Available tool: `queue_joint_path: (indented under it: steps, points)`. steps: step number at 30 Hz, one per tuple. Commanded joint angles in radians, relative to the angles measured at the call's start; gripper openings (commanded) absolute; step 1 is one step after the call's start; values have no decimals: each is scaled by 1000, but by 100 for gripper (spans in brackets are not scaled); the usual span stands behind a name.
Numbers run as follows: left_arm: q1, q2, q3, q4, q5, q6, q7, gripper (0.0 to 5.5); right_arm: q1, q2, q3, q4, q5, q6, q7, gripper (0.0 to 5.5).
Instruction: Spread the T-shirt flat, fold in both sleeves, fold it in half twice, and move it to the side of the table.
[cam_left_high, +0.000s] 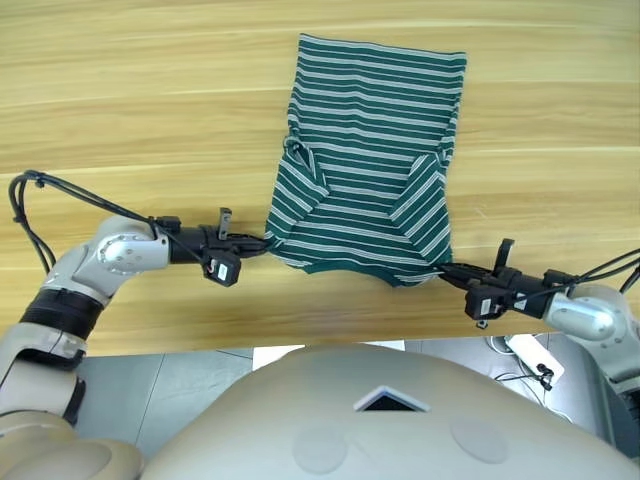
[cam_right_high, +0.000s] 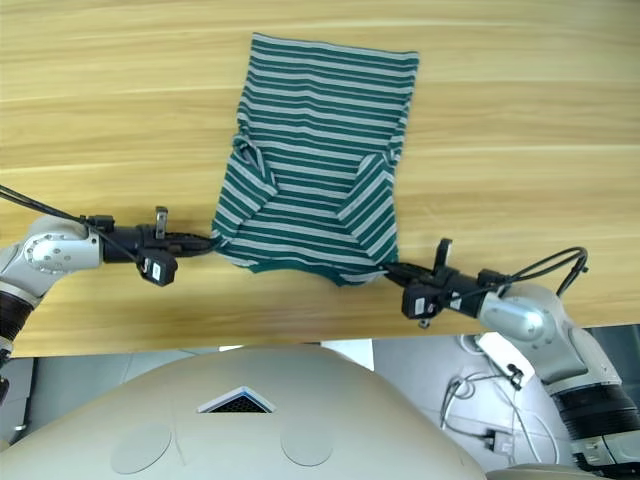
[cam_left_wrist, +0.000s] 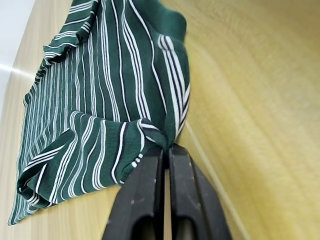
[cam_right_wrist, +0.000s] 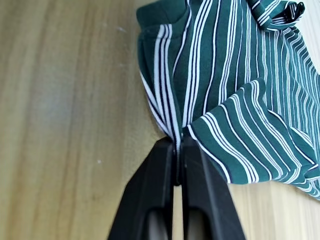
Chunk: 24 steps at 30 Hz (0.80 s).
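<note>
Both the left tool (cam_left_high: 262, 243) and right tool (cam_left_high: 441, 267) pinch the T-shirt (cam_left_high: 370, 140) (long axis running away).

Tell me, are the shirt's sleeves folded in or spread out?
Folded in. Both sleeves lie diagonally across the shirt, within its side edges.

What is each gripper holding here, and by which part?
Both hold the T-shirt: the left gripper pinches its near left corner, the right gripper its near right corner.

Light wooden table (cam_left_high: 120, 90), grain running side to side. Green striped T-shirt (cam_left_high: 372, 130) lying on it, sleeves folded in, collar end near front edge.
</note>
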Motion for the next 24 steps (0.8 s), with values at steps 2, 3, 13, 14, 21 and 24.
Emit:
queue_joint_path:
  steps: [2, 3, 13, 14, 21, 24]
  points:
    - [153, 129, 44, -111, -123, -32, -20, 0, 74, 0, -110, -143, 4, -59, -53, 0]
    - [182, 154, 54, -146, -162, -41, -21, 0, 93, 0, -134, -177, 27, -70, -57, 0]
    - [378, 359, 119, -400, -567, -134, -85, 0, 370, -15, -370, -242, 130, -250, -26, 0]
    - [387, 367, 126, -413, -592, -135, -93, 0, 388, -12, -379, -247, 140, -269, -23, 0]
    - [373, 337, 151, -404, -654, -69, -160, 0, 405, 16, -424, -236, 165, -298, -21, 0]
    - [304, 274, 155, -348, -617, 2, -183, 0, 309, 32, -394, -239, 152, -219, -27, 0]
